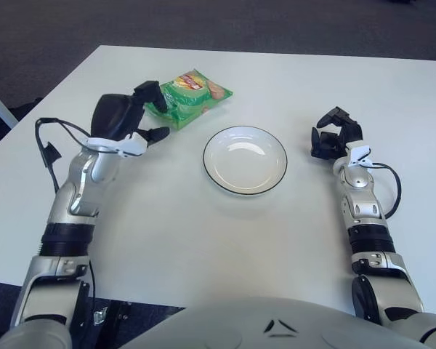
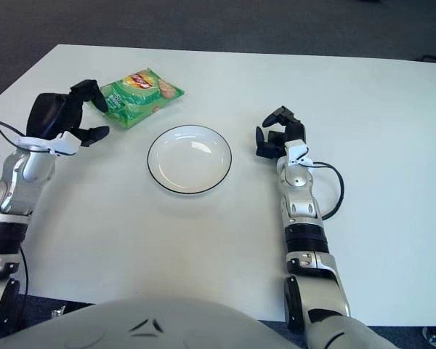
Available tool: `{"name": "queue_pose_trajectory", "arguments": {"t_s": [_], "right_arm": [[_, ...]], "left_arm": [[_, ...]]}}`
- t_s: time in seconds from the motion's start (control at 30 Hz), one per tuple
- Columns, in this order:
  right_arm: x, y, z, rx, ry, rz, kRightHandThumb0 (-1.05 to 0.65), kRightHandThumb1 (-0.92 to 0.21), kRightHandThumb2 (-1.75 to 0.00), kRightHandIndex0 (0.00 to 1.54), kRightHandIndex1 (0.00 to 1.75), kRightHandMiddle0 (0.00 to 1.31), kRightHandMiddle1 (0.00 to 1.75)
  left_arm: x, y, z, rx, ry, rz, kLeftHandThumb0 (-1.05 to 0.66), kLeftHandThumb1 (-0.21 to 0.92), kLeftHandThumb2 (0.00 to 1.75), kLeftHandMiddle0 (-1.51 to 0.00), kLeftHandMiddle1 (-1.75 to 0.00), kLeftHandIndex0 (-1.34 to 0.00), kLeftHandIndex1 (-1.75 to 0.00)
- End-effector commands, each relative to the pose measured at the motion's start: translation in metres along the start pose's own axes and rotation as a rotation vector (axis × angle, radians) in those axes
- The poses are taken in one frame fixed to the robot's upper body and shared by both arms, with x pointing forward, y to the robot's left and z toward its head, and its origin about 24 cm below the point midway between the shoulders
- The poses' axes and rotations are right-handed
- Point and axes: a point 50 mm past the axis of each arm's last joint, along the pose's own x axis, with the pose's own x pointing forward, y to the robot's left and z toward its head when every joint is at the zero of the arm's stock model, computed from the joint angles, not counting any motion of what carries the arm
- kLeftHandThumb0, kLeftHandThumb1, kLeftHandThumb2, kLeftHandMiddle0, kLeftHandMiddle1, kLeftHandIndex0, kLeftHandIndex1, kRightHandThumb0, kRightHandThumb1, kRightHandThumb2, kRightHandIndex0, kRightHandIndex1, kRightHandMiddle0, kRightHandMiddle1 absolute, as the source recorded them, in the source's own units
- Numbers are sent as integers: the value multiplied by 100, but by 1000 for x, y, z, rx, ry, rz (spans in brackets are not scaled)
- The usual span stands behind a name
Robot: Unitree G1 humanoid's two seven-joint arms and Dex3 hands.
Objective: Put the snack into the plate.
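A green snack bag (image 1: pixel 190 97) lies on the white table at the back, left of centre. An empty white plate (image 1: pixel 245 159) with a dark rim sits in the middle of the table. My left hand (image 1: pixel 142 116) is just left of the bag with its fingers spread, the upper finger at the bag's left edge; it holds nothing. My right hand (image 1: pixel 333 135) shows to the right of the plate, apart from it, fingers curled and empty.
The white table (image 1: pixel 203 240) stretches wide in front of and to the right of the plate. A black cable (image 1: pixel 47 145) loops off my left forearm near the table's left edge. Dark floor lies beyond the far edge.
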Motion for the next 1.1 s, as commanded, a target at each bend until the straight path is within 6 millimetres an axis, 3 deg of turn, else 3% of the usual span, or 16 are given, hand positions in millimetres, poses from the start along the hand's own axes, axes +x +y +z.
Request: {"name": "queue_pose_trajectory", "arguments": {"t_s": [0.0, 0.4, 0.6, 0.67, 0.8, 0.9, 1.0, 1.07], "right_arm": [[-19, 3, -35, -14, 152, 13, -50, -28, -136, 135, 175, 64, 175], [-18, 4, -37, -17, 154, 18, -50, -28, -136, 135, 175, 65, 175], [-17, 5, -36, -12, 156, 18, -50, -28, -137, 135, 175, 65, 175], [-17, 6, -36, -14, 158, 19, -50, -28, -137, 135, 175, 65, 175], [-17, 7, -36, -20, 165, 18, -50, -27, -137, 134, 175, 65, 175], [-17, 7, -35, -23, 166, 17, -50, -27, -137, 134, 175, 65, 175], [-18, 7, -35, -26, 168, 17, -50, -27, -137, 134, 175, 65, 175], [-18, 7, -35, -25, 171, 16, -50, -27, -137, 134, 175, 66, 175]], "left_arm": [[14, 9, 3, 57, -33, 44, -44, 46, 113, -118, -175, -50, -175], [35, 14, 10, 154, -90, 66, -42, 51, 107, -104, -175, -46, -175], [43, 11, 18, 186, -104, 88, -42, 53, 104, -91, -175, -44, -175], [49, 8, 19, 196, -103, 93, -41, 57, 99, -77, -168, -41, -175], [64, -6, 12, 215, -92, 46, -37, 79, 69, -49, -137, -28, -174], [69, -10, 9, 236, -105, 10, -59, 84, 66, -30, -104, -9, -140], [71, -13, 6, 288, -131, -50, -74, 89, 65, -19, -71, -3, -107], [72, -15, 5, 310, -140, -72, -79, 91, 65, -16, -59, -1, -95]]}}
